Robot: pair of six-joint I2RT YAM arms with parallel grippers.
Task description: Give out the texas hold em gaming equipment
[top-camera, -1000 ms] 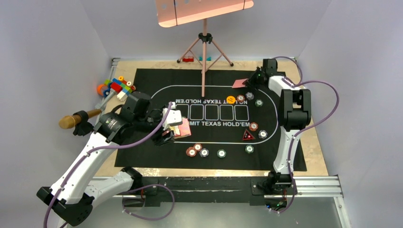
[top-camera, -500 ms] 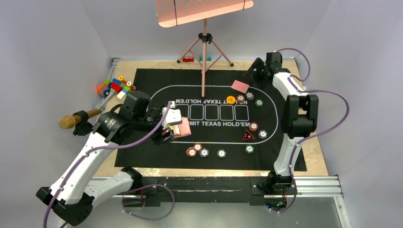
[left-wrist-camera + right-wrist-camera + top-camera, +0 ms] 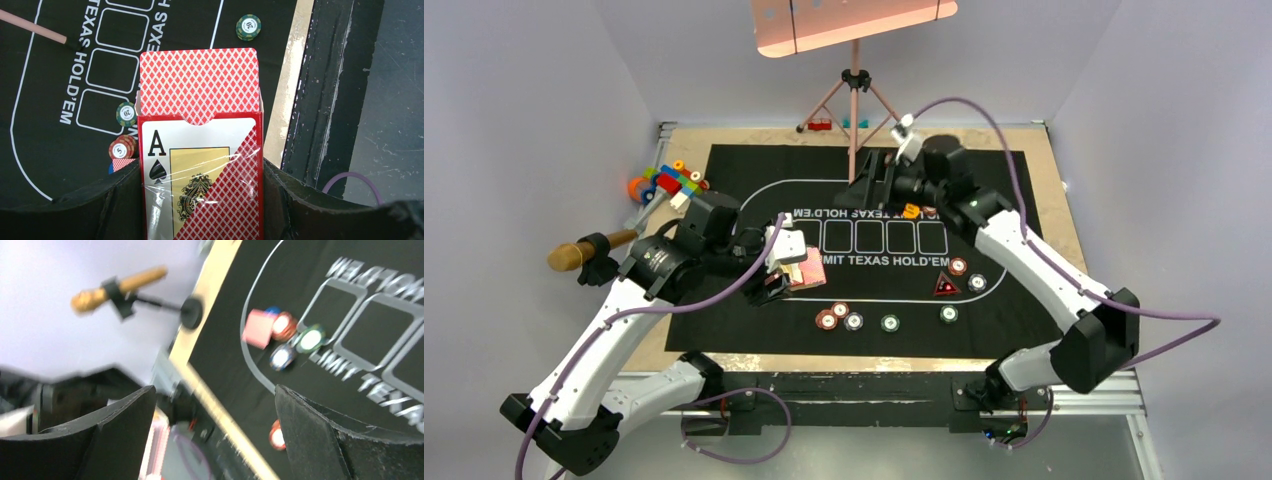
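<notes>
1. Step in hand, as a judgement: dealing cards out to the seats on the black printed felt mat (image 3: 744, 170), with chips already spread around it.
2. Clamped tight between the jaws of the left gripper (image 3: 200, 205): a red diamond-backed cardboard card box (image 3: 200, 150), ace of spades on its cellophaned face, held above the left end of the mat. Not clear whether the red-patterned top above the thumb notch is flap or cards.
3. Spread wide and holding nothing: the right gripper (image 3: 215, 435), up over the far middle of the mat, near the pink tripod pole (image 3: 853, 130). Wrist view blurred.
4. Laid out below the box: one pink-red-backed playing card (image 3: 257, 329) touching a red striped poker chip (image 3: 283, 326), just beside a green striped chip (image 3: 310, 339) and a blue round button (image 3: 272, 310).
5. Elsewhere on the mat: more striped chips (image 3: 890, 322) along the near side, an orange round button (image 3: 910, 210), and a dark red-marked triangle (image 3: 944, 286).
6. Next, probably: bring the right gripper to the box mouth, pinch one card by its top edge, and draw it out without dragging a second. Keep the box steady meanwhile.
</notes>
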